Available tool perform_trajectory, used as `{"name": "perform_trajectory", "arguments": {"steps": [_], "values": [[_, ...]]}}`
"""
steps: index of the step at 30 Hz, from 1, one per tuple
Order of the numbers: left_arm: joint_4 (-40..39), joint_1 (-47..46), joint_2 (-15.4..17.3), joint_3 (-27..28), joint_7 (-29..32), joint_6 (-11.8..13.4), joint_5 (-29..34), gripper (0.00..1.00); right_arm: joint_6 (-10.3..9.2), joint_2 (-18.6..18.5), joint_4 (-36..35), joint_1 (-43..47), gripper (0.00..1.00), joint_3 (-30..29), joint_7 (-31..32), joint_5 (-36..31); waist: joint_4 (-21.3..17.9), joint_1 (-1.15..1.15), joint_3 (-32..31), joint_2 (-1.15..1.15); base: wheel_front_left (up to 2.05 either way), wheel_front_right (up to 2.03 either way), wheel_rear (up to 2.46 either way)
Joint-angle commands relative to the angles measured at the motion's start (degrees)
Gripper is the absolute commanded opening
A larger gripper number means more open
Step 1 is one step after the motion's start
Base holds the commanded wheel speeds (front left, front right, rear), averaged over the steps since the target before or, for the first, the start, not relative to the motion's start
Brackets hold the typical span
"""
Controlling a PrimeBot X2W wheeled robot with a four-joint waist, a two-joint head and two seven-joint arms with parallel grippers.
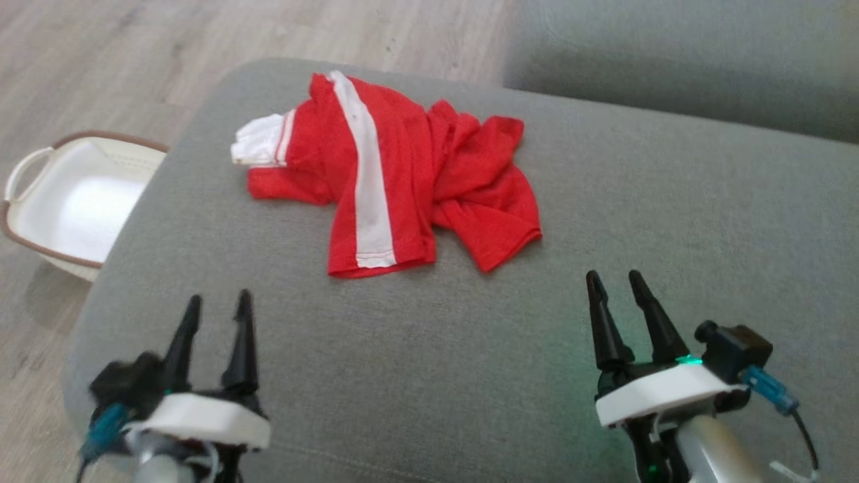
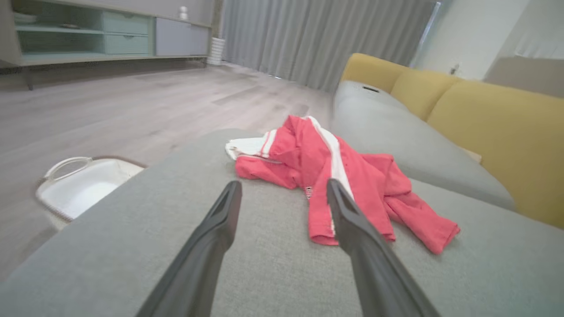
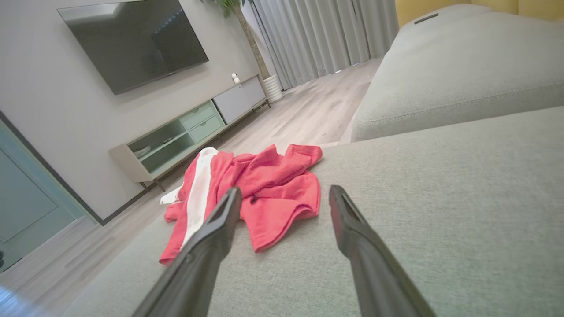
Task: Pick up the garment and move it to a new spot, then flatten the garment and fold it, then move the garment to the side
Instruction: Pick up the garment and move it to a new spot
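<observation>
- The left gripper [image 1: 220, 296] is seen with its two dark fingers spread wide. Nothing is held between them and nothing is touched.
- The right gripper [image 1: 613, 275] is likewise spread wide, with nothing between its fingers, and is kept clear of the fabric.
- Both grippers are held over the near part of the grey cushion [image 1: 470, 349], the left one toward its left edge and the right one toward its right side.
- One garment [image 1: 402, 168] is counted. It is red, with a white stripe [image 1: 368, 181] and a white patch at one end.
- The garment is found crumpled on the far part of the cushion, somewhat left of its middle and well apart from both grippers.
- One white basket [image 1: 107, 135] with a brown rim is counted, set on the floor just beside the cushion's left edge.
- One further grey seat [image 1: 671, 60] is seen beyond the cushion's far right corner.
- Two grippers are counted, with two fingers on each.
</observation>
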Motion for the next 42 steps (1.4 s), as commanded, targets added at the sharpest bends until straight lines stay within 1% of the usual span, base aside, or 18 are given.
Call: {"name": "perform_trajectory", "arguments": {"steps": [1, 5, 9, 10, 11, 14, 18, 21, 23, 27, 28, 29, 30, 33, 36, 37, 40, 42], "values": [[-0.6, -4.6, 0.1, 0.4, -0.7, -0.3, 1.3, 1.0, -0.04, -0.3, -2.1, -3.1, 1.0, 0.6, -0.6, -0.8, -1.9, 0.0, 2.0, 0.0, 0.0, 0.0, 0.0], [6.4, -9.2, 1.1, -3.0, -0.7, -0.7, 3.8, 1.0, -0.04, -0.3, -1.9, -4.5, 1.0, -1.3, -0.6, -2.0, -4.6, 0.0, 5.0, 0.0, 0.0, 0.0, 0.0], [14.4, -16.3, 2.7, -6.5, -0.2, -0.8, 4.1, 1.0, -0.04, -0.3, -2.5, -6.0, 1.0, -2.6, -0.6, -3.6, -7.2, 0.0, 8.5, 0.0, 0.0, 0.0, 0.0], [16.4, -18.1, 3.0, -7.2, 0.4, -0.9, 3.8, 1.0, -0.04, -0.3, -2.6, -6.3, 1.0, -2.9, -0.6, -4.1, -7.8, 0.0, 9.4, 0.0, 0.0, 0.0, 0.0], [20.4, -21.8, 3.5, -8.3, 2.3, -0.9, 2.8, 1.0, -0.04, -0.3, -3.0, -7.1, 1.0, -3.4, -0.6, -4.9, -9.0, 0.0, 11.0, 0.0, 0.0, 0.0, 0.0], [25.4, -26.7, 5.0, -10.0, 5.2, -0.9, 1.5, 1.0, -0.04, -0.3, -3.6, -8.1, 1.0, -4.0, -0.6, -5.6, -11.0, 0.0, 13.4, 0.0, 0.0, 0.0, 0.0], [32.0, -31.8, 7.1, -10.9, 9.2, -0.9, -0.4, 1.0, -0.04, -0.3, -4.4, -9.1, 1.0, -4.7, -0.6, -5.9, -13.2, 0.0, 15.9, 0.0, 0.0, 0.0, 0.0], [36.8, -34.7, 9.1, -11.1, 10.9, -0.4, 0.3, 1.0, -0.04, -0.3, -4.8, -9.4, 1.0, -4.9, -0.6, -5.8, -14.3, 0.0, 16.9, 0.0, 0.0, 0.0, 0.0], [39.1, -36.1, 9.5, -10.8, 10.6, -0.1, 0.1, 1.0, -0.04, -0.3, -4.9, -9.4, 1.0, -4.9, -0.6, -5.7, -14.9, 0.0, 17.2, 0.0, 0.0, 0.0, 0.0], [43.0, -37.8, 9.5, -11.7, 10.9, -0.4, -0.5, 1.0, -0.04, -0.3, -5.0, -9.3, 1.0, -5.1, -0.6, -5.7, -15.3, 0.0, 17.4, 0.0, 0.0, 0.0, 0.0], [43.8, -38.0, 9.4, -12.1, 11.2, -0.6, -0.7, 0.47, -0.04, -0.3, -5.0, -9.3, 1.0, -5.2, -0.6, -5.8, -15.3, 0.0, 17.3, 0.0, 0.0, 0.0, 0.0], [44.3, -38.3, 9.2, -12.5, 11.1, -0.7, -1.1, 0.04, -0.04, -0.3, -4.9, -9.3, 1.0, -5.3, -0.6, -5.8, -15.3, 0.0, 17.1, 0.0, 0.0, 0.0, 0.0], [44.7, -38.3, 9.0, -13.1, 11.0, -0.7, -1.4, 0.0, -0.04, -0.3, -4.8, -9.3, 1.0, -5.4, -0.6, -5.8, -15.2, 0.0, 16.8, 0.0, 0.0, 0.0, 0.0], [44.9, -37.9, 8.5, -14.7, 9.9, -0.9, -2.7, 0.0, -0.04, -0.3, -4.5, -9.3, 1.0, -5.4, -0.6, -5.7, -15.2, 0.0, 15.6, 0.0, 0.0, 0.0, 0.0], [43.4, -36.9, 8.1, -16.7, 7.4, -0.9, -4.7, 0.0, -0.04, -0.3, -4.2, -9.1, 1.0, -5.3, -0.6, -5.3, -15.3, 0.0, 13.8, 0.0, 0.0, 0.0, 0.0], [43.4, -36.9, 8.1, -16.7, 7.4, -0.9, -4.7, 0.0, -0.04, -0.3, -4.2, -9.1, 1.0, -5.3, -0.6, -5.3, -15.3, 0.0, 13.8, 0.0, 0.0, 0.0, 0.0], [41.9, -35.6, 8.0, -17.0, 3.8, -0.9, -6.5, 0.0, -0.04, -0.3, -3.7, -8.2, 1.0, -5.4, -0.6, -5.0, -15.2, 0.0, 11.2, 0.0, 0.0, 0.0, 0.0], [40.4, -34.7, 7.3, -17.2, 2.1, -0.9, -7.6, 0.0, -0.04, -0.3, -3.5, -7.3, 1.0, -5.9, -0.6, -4.9, -14.9, 0.0, 9.3, 0.0, 0.0, 0.0, 0.0]]}}
